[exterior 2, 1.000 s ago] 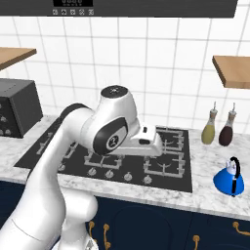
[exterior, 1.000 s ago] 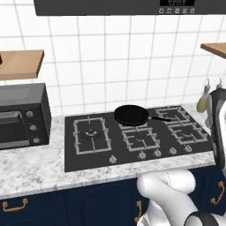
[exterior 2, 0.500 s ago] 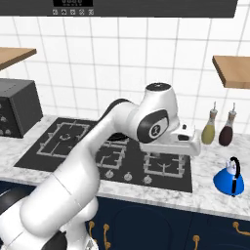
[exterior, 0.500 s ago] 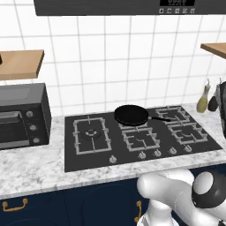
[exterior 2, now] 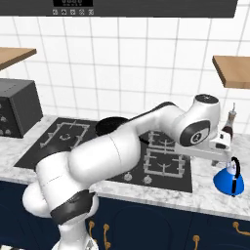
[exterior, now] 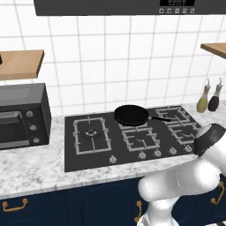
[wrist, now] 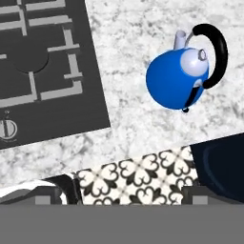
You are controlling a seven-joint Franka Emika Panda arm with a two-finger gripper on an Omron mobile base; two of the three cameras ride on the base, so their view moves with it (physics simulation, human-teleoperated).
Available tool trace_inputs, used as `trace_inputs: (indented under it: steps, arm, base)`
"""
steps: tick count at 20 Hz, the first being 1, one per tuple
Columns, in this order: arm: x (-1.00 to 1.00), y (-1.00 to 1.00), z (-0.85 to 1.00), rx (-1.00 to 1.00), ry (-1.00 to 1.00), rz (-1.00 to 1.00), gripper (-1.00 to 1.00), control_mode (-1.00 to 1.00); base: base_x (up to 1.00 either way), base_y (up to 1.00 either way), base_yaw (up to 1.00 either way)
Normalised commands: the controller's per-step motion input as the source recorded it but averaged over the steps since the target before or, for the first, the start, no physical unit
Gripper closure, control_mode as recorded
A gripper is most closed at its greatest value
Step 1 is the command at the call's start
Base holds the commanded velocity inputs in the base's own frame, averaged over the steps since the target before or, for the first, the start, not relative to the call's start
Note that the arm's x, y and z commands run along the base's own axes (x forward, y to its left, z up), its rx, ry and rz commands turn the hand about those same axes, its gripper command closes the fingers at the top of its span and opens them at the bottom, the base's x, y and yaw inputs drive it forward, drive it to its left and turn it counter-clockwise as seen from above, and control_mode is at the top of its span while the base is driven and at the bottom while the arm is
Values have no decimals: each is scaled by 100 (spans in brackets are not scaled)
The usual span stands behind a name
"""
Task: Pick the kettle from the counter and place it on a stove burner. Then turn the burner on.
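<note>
You've got the counter (exterior 2: 205, 195) running along the front with the black cooktop (exterior: 132, 137) sunk into it, and the arm (exterior 2: 122, 146) stretched out right over that. The pan (exterior: 131, 115) sits on a back burner, two bottles (exterior: 208, 98) by the wall at the far right. The kettle (exterior 2: 229, 178) stands upright on the counter right of the cooktop, just beside the gripper (exterior 2: 225, 157), whose jaws are spread wide with nothing in them

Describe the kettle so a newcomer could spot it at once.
Follow the marble counter to the right of the black cooktop. There the kettle stands alone near the front edge. It is squat and bright blue with a thick black arched handle, unlike the two slim bottles by the tiled wall.
</note>
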Motion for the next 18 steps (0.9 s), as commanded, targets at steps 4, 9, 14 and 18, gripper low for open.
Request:
trace_inputs:
  steps: [4, 9, 14, 18]
  arm:
    - [32, -100, -49, 22, 0, 0, -100, -100]
    - [17, -97, -20, 0, 0, 0, -100, -100]
    - [7, -73, -13, 1, 3, -1, -100, -100]
    - [1, -12, -12, 1, 1, -1, -100, -100]
  base:
    - [0, 0, 0]
    - [0, 0, 0]
    - [0, 0, 0]
    - [0, 0, 0]
